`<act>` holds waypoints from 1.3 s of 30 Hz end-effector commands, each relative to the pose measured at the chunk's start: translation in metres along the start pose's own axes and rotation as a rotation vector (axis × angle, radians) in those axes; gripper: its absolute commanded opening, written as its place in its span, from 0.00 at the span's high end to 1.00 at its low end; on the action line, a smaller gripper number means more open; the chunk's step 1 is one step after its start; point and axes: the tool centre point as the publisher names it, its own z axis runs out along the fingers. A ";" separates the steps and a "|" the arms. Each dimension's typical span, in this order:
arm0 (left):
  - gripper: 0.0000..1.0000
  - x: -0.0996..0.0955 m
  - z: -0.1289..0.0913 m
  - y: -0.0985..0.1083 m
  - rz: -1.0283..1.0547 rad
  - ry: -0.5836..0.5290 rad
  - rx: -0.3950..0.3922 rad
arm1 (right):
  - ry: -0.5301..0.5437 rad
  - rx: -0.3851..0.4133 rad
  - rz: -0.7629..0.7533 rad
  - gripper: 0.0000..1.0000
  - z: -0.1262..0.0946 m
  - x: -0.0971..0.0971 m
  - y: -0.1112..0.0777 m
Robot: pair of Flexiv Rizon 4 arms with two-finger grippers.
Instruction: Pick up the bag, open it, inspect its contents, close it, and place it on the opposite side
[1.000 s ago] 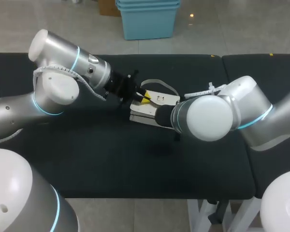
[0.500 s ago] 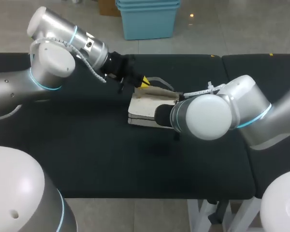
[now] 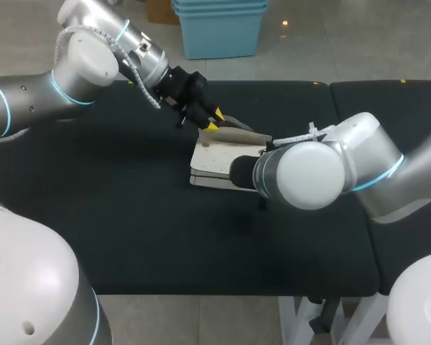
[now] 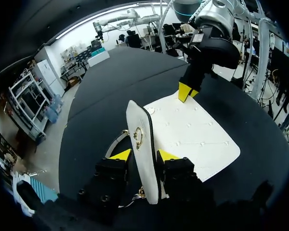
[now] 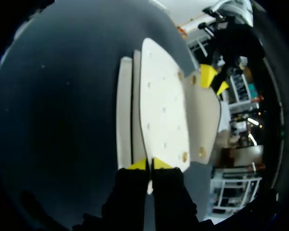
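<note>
Left tool (image 4: 143,155) open around the upright flap (image 4: 142,127) of the white bag (image 4: 195,137), right tool (image 5: 148,164) pinched on its opposite edge, bag body ahead on the surface (image 3: 129,215); flap lifted higher than one second ago

Robotics lab (2 arms (image 3: 29,108), table (image 3: 129,237)).
</note>
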 end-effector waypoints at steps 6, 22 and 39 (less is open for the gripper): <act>0.28 0.028 0.010 -0.002 0.055 -0.190 -0.010 | -0.007 -0.003 0.001 1.00 0.001 0.003 -0.002; 0.47 -0.006 0.037 0.010 -0.041 -0.181 -0.023 | -0.007 -0.003 0.001 1.00 0.001 0.003 -0.002; 0.55 -0.019 0.047 0.011 -0.100 -0.146 -0.104 | -0.007 -0.003 0.001 1.00 0.001 0.003 -0.002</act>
